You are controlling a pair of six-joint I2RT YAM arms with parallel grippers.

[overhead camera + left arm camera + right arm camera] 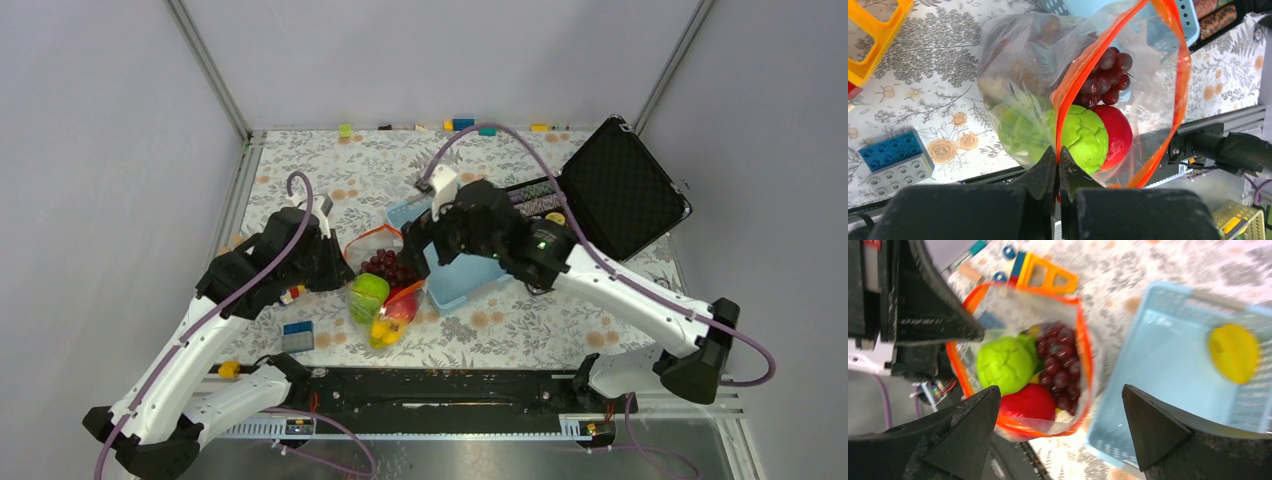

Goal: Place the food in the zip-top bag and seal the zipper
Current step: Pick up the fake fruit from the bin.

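Okay, floral-print table (300, 170) fills the top view, with an open black case (620, 185) at its upper right. Two arms come in from the lower corners and meet at frame centre. A light-blue basket (470, 285) sits just right of centre, just beside the zip-top bag (372, 240) (clear, crinkly), which lies at centre with its mouth held open in a loop. In the right wrist view the basket takes the right half and holds a yellow lump (1233, 352), too blurred to name.

At bottom centre of its own wrist view, the left gripper (1058, 157) has its fingers pinched tight on the zipper (1184, 75), the orange-red strip, at the near edge of the mouth. Over the bag mouth hangs the right gripper (1059, 390), fingers spread wide, gripping nothing.

Inside the bag is the food (1048, 375):
- green cabbage head (1080, 135) mid-frame
- red apple (1118, 135) touching its right side
- purple grapes (1105, 75) just above both
- yellow banana (383, 332) at the bag's lower end in the top view

On the table in the left wrist view, a blue-and-grey block (895, 162) lies lower left and a yellow-orange frame block (878, 40) upper left.
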